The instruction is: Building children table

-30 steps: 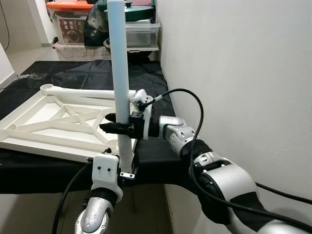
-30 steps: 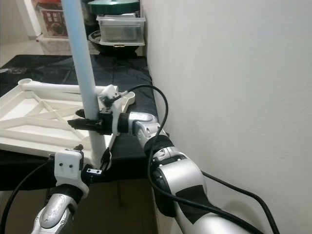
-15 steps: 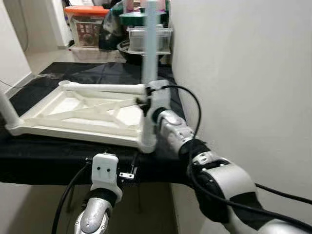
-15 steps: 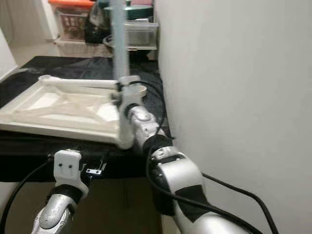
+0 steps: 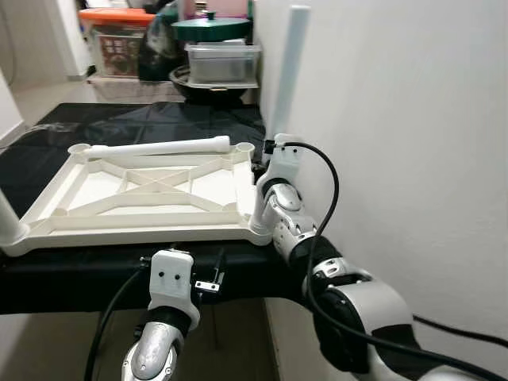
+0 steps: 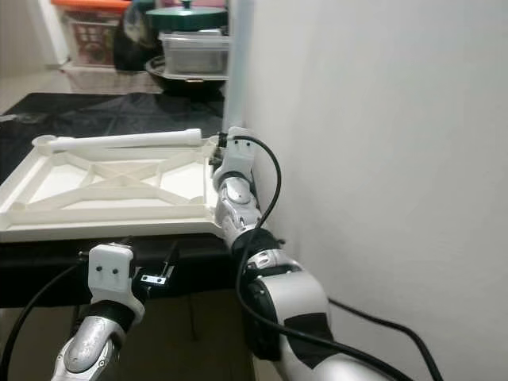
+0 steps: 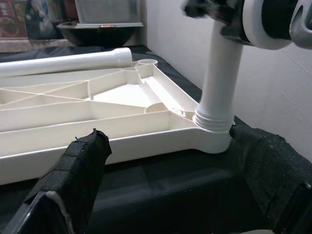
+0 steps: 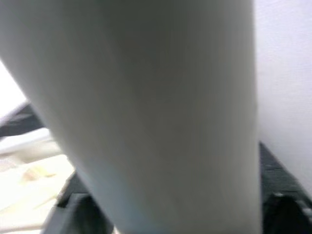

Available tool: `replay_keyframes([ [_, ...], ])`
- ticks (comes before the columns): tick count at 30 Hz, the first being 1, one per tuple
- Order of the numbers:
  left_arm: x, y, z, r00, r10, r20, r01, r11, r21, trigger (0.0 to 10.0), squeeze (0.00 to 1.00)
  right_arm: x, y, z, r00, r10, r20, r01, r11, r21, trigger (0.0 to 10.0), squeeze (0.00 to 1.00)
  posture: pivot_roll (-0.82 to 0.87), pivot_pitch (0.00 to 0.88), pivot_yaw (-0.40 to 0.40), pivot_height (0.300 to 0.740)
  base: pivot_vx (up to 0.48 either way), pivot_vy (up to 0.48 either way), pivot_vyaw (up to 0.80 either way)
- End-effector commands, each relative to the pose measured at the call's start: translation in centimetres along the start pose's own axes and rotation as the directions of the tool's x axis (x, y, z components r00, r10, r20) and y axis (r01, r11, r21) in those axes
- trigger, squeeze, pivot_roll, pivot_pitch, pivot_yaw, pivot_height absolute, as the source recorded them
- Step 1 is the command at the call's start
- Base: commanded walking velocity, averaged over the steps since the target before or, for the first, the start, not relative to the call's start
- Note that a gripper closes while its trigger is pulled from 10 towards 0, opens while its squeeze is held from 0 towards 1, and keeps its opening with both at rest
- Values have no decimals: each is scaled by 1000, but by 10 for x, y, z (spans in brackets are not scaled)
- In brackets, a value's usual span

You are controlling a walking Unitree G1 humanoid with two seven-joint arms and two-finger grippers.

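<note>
Tabletop (image 5: pixel 151 186), white and ribbed, is laid upside down on a black cloth (image 5: pixel 143 127), with its near right corner close to the wall (image 5: pixel 397 119). A leg (image 5: pixel 286 71) is held upright in that corner's socket (image 7: pixel 212 139) by the right gripper (image 5: pixel 279 159), which is closed around the leg a little above the socket. A second leg (image 5: pixel 155 148) lies loose along the far edge of the top, and the base of another (image 5: pixel 8 222) is seen standing at the near left corner.

The left gripper (image 7: pixel 180 180) hovers above and in front of the table's near edge; its fingers (image 7: pixel 73 175) are spread wide and hold nothing.

Several things could go wrong. The leg seems to lean slightly toward the wall; if it is pushed or turned at that tilt, it could jam in the socket or sit crooked. The top is not held down, so a sideways force from the right arm could slide it on the cloth or shove it against the wall. The loose leg could be rolled off by any such jolt.

From the left wrist view the collar of the leg is seen meeting the socket rim, which the left head view also shows beside the right arm. The right wrist view gives a blurred close-up of the leg. From the head views the leg's lean and the loose leg are judged.
</note>
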State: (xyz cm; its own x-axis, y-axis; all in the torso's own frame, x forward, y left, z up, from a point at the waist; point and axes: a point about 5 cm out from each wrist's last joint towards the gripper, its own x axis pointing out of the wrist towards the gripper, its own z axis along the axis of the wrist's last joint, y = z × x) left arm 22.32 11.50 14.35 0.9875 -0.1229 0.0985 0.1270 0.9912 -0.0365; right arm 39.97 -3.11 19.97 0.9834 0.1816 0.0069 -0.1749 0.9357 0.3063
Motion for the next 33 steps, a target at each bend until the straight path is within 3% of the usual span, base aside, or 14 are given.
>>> replay_keyframes([
  [1, 0, 1, -1, 1000, -3, -4, 3, 1000, 6, 10000, 0, -1, 16, 1, 990, 142, 14, -143, 990, 21, 10000, 0, 17, 0, -46, 740, 0, 0, 0],
  [4, 0, 0, -1, 1000, -4, -4, 4, 1000, 6, 10000, 0, -4, 27, -2, 909, 416, -31, -415, 909, 37, 10000, 0, 17, 0, -45, 740, 0, 0, 0],
  [6, 0, 0, -1, 1000, -4, -4, 4, 1000, 6, 10000, 0, -4, 27, -2, 909, 416, -31, -415, 909, 37, 10000, 0, 17, 0, -45, 740, 0, 0, 0],
  [8, 0, -1, -1, 1000, -6, -3, 6, 1000, 5, 10000, 0, -10, 26, -5, 773, 626, -104, -628, 778, 23, 10000, 0, 14, 0, -48, 740, 0, 0, 0],
  [10, 0, -1, -1, 1000, -6, 0, 6, 1000, 3, 10000, 0, -12, 23, -5, 723, 678, -134, -683, 731, 15, 10000, 0, 14, 0, -48, 740, 0, 0, 0],
  [13, 1, -1, -1, 1000, -8, 2, 8, 1000, 3, 10000, 0, -19, 22, -3, 538, 815, -216, -834, 552, 4, 10000, 0, 19, 0, -52, 740, 0, 0, 0],
  [15, 1, -1, 0, 1000, -9, 2, 9, 1000, 3, 10000, 0, -21, 22, -4, 494, 836, -237, -860, 510, 7, 10000, 0, 19, 0, -52, 740, 0, 0, 0],
  [17, 1, -2, 0, 1000, -12, 3, 12, 1000, 1, 10000, 0, -29, 30, -8, 334, 893, -301, -936, 352, 4, 10000, 0, 27, 0, -57, 740, 0, 0, 0],
  [19, 1, -2, 0, 1000, -12, 3, 12, 1000, 1, 10000, 0, -29, 30, -8, 334, 893, -301, -936, 352, 4, 10000, 0, 27, 0, -57, 740, 0, 0, 0],
  [21, 1, -2, 0, 1000, -13, 3, 13, 1000, 1, 10000, 0, -32, 35, -9, 273, 909, -315, -956, 293, 17, 10000, 0, 27, 0, -57, 740, 0, 0, 0],
  [22, 0, -2, 0, 1000, -13, 3, 13, 1000, 2, 10000, 0, -34, 41, -11, 247, 914, -322, -964, 265, 13, 39, 0, 35, 0, -63, 740, 0, 0, 0],
  [24, 0, -3, -1, 1000, -11, 2, 11, 1000, 3, 10000, 0, -34, 48, -13, 271, 911, -310, -958, 286, 3, 0, 0, 38, 0, -66, 740, 0, 0, 0],
  [29, 0, -1, -1, 1000, 1, 3, -1, 1000, 6, 10000, 0, -13, 45, -20, 729, 622, -287, -676, 721, -154, 0, 0, 41, 0, -72, 740, 0, 0, 0],
  [33, 0, 0, -1, 1000, 3, 2, -3, 1000, 6, 10000, 0, -6, 29, -21, 875, 406, -263, -464, 860, -215, 0, 0, 27, 0, -64, 740, 0, 0, 0],
])
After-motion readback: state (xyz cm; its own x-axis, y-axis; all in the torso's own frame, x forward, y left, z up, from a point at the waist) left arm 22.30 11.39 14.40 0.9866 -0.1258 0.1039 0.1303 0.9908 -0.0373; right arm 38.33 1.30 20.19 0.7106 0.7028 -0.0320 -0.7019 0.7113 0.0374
